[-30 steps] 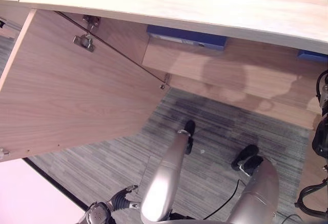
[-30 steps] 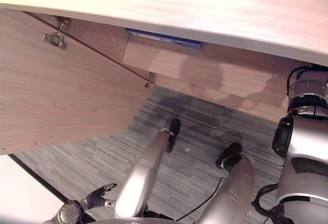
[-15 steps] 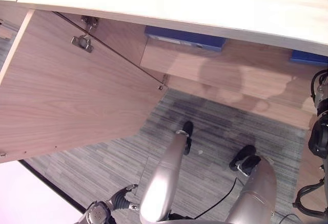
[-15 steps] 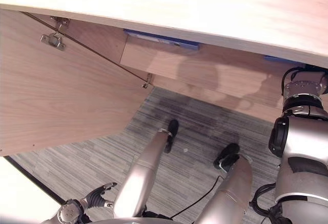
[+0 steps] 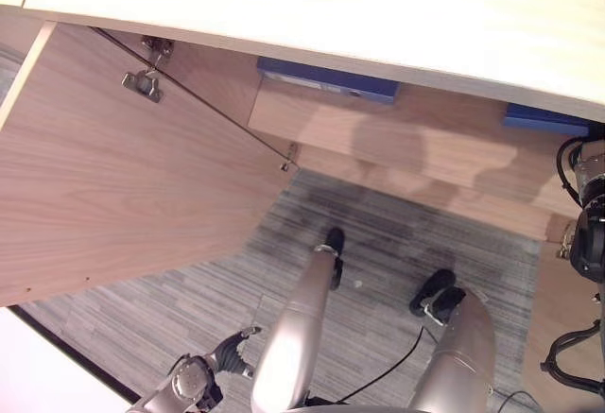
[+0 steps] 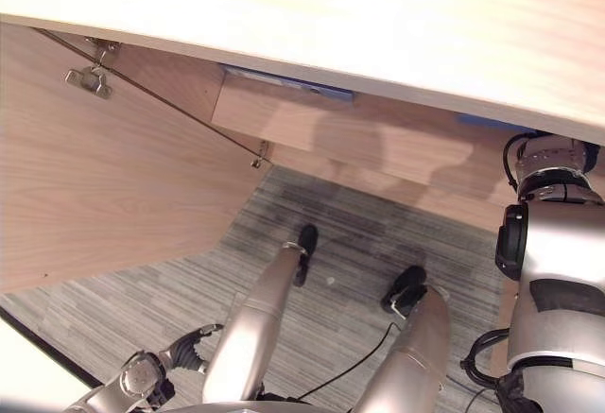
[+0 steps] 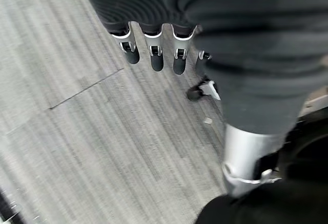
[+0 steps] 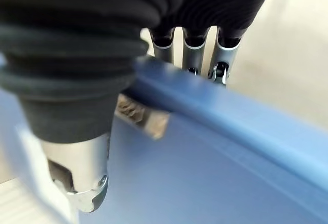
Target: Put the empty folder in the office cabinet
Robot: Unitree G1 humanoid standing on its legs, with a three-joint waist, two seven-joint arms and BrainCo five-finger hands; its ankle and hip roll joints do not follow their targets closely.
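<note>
Blue folder (image 8: 215, 172) between open right hand (image 8: 154, 44) fingers (image 8: 195, 55) and thumb.

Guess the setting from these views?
Likely an office: a wood cabinet with its door swung open, blue folders on its shelf, and grey striped carpet.
</note>
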